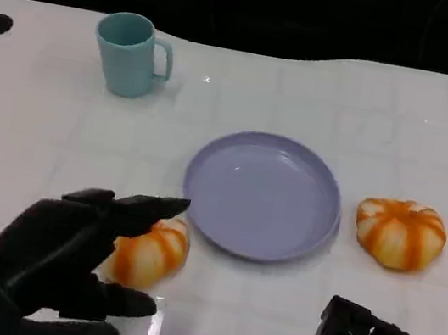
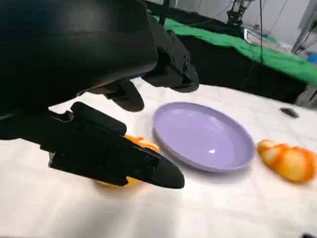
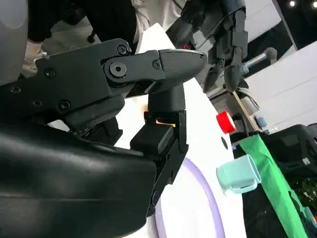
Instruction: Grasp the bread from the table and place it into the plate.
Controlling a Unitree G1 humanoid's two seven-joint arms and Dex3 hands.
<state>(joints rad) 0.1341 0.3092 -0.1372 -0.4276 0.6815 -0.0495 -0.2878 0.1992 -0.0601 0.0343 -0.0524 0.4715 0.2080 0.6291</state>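
Head view: left robot hand (image 1: pixel 72 254), fingers apart, hovers over bread (image 1: pixel 150 251) beside plate (image 1: pixel 264 196)

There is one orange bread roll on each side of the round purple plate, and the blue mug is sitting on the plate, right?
Not quite. The light blue mug is not on the round purple plate; the head view shows it standing on the white table, apart from the plate. One orange bread roll is by the left hand, the other across the plate.
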